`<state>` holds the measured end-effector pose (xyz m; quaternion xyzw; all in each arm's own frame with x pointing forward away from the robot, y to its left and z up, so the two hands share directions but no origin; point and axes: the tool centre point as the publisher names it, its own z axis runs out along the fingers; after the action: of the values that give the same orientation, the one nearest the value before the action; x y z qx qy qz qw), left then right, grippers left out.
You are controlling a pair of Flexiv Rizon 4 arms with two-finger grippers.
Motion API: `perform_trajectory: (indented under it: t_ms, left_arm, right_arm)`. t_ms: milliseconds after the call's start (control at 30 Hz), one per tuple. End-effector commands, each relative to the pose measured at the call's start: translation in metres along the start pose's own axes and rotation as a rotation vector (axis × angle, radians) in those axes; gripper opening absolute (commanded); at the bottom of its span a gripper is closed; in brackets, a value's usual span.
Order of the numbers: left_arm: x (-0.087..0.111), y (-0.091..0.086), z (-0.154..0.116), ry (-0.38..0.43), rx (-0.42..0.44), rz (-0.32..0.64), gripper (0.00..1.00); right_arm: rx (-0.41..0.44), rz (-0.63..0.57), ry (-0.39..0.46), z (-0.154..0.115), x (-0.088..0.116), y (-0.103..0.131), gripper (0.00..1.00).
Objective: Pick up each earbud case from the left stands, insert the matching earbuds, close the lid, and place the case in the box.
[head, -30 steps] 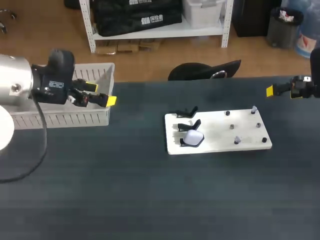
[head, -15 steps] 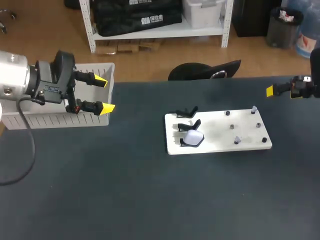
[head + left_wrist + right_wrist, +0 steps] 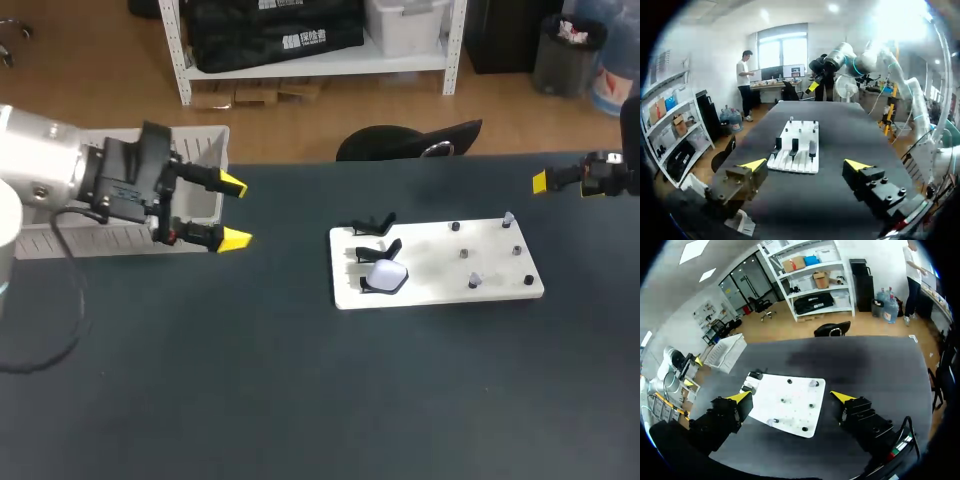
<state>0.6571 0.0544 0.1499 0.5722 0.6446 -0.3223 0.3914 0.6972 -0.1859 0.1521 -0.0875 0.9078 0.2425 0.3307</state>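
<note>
Table (image 3: 300,400): dark matte top; carries board and box.
Board (image 3: 440,262): white, flat, rectangular; lies rt of table's centre, long side running left-right.
Stands (image 3: 378,222): black, three in a row on board's left end, front to back; the two rear ones are bare.
Earbud case (image 3: 386,274): white, rounded; sits on the front stand at board's front-left corner; lid state hard to tell from above. No gripper touches it.
Pegs (image 3: 464,253): six small dark posts on board's rt half, in loose pairs. Two look pale-topped, poss. earbuds, but too small to be sure.
Box (image 3: 190,140): white slatted crate at table's far-left corner, well apart from board.
L gripper (image 3: 235,212): arm enters from left. Gripper hangs over table just beside box's rt end, yellow tips pointing toward board. Fingers spread wide, nothing between them. Well apart from earbud case. In L wrist view the board and its three stands lie ahead, in line with the gap between the tips.
R gripper (image 3: 545,182): at table's far-rt edge, behind and to the rt of board, well apart from it. Head view shows one yellow tip clearly, the other only as a sliver. R wrist view shows fingers wide apart and empty, with board ahead of them and box farther off beyond it.
</note>
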Motion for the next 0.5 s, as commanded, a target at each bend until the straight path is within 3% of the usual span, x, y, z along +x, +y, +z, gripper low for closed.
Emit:
perform_trajectory:
  t_ms: [33,500]
  left_arm:
    - [-0.002,-0.003,0.037,0.01,-0.023,-0.003,1.0]
    - [0.007,-0.008,0.115,0.028,0.051,0.029,1.0]
  right_arm:
    - [-0.002,-0.001,0.0,0.001,0.0,-0.001,1.0]
    - [-0.002,-0.001,0.0,0.001,0.0,-0.001,1.0]
